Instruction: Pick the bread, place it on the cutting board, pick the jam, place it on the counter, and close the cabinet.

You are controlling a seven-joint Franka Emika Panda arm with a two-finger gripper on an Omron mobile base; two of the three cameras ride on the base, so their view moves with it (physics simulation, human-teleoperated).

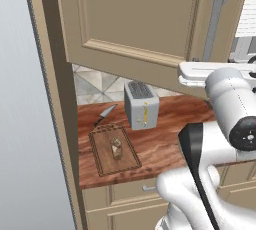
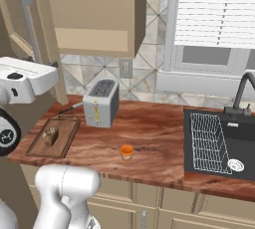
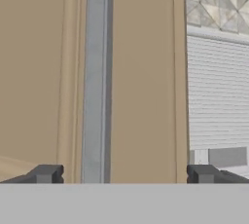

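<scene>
The bread point(image 2: 50, 134) lies on the cutting board point(image 2: 68, 129) at the counter's left end; they show again as bread point(image 1: 117, 148) on the board point(image 1: 102, 160). The orange jam point(image 2: 126, 152) stands on the counter point(image 2: 159, 138) near its front edge. The cabinet door point(image 1: 140, 14) hangs swung open above the counter. In the hand view my gripper point(image 3: 124, 174) is open and faces the door's long silver bar handle point(image 3: 95, 77) from close up. The handle runs between the two fingertips point(image 3: 46, 173), and nothing is held.
A silver toaster point(image 2: 101, 101) stands behind the board with a knife point(image 1: 105, 115) lying beside it. A black sink point(image 2: 219, 143) with a rack and a faucet point(image 2: 241, 91) sits at the right under the blinds point(image 2: 216, 9). Tan drawers point(image 1: 125, 194) front the counter.
</scene>
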